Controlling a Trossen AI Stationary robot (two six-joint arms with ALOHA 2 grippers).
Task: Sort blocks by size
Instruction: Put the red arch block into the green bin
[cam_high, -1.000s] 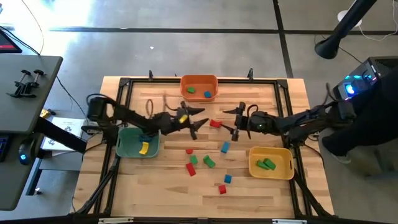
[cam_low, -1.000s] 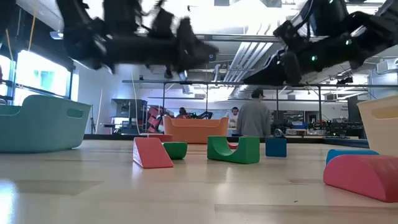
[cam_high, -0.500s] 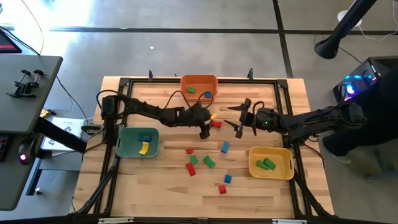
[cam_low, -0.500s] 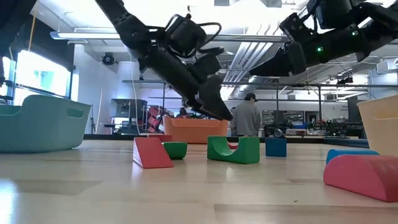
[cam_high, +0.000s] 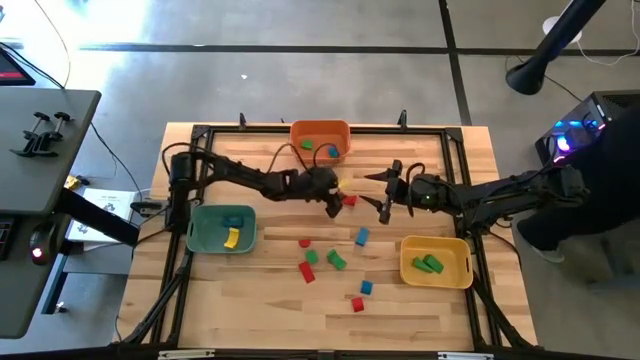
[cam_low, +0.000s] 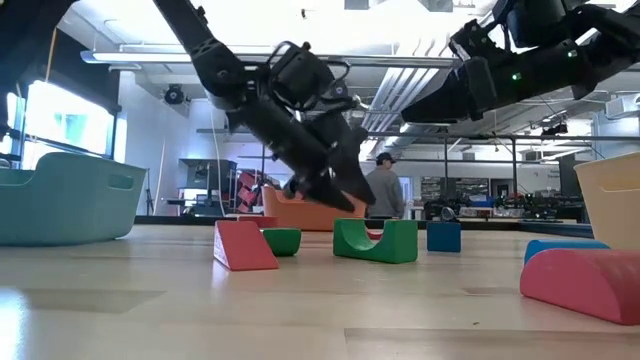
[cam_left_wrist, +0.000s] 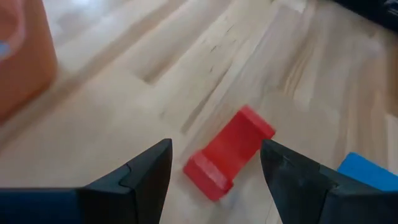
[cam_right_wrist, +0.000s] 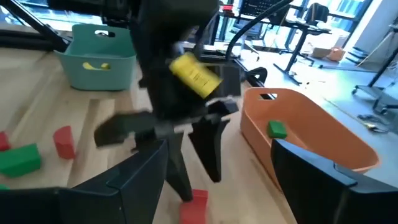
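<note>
A red arch-shaped block (cam_high: 347, 199) lies flat on the table's middle; it also shows in the left wrist view (cam_left_wrist: 229, 152). My left gripper (cam_high: 336, 207) is open, tilted down just above and left of this block, touching nothing; it also shows in the low view (cam_low: 338, 192). My right gripper (cam_high: 383, 196) is open and empty, hovering to the block's right, pointing at it. Other blocks lie nearer the front: blue (cam_high: 361, 237), red (cam_high: 305, 243), two green (cam_high: 336, 260), red (cam_high: 307, 272), blue (cam_high: 366, 287), red (cam_high: 357, 304).
An orange bin (cam_high: 320, 128) at the far edge holds a green and a blue block. A teal bin (cam_high: 205, 235) at the left holds a yellow and a blue block. A yellow bin (cam_high: 455, 270) at the right holds green blocks. People stand in the room behind.
My left gripper has come down toward the red block, tipping its fingers downward. It has stayed open.
</note>
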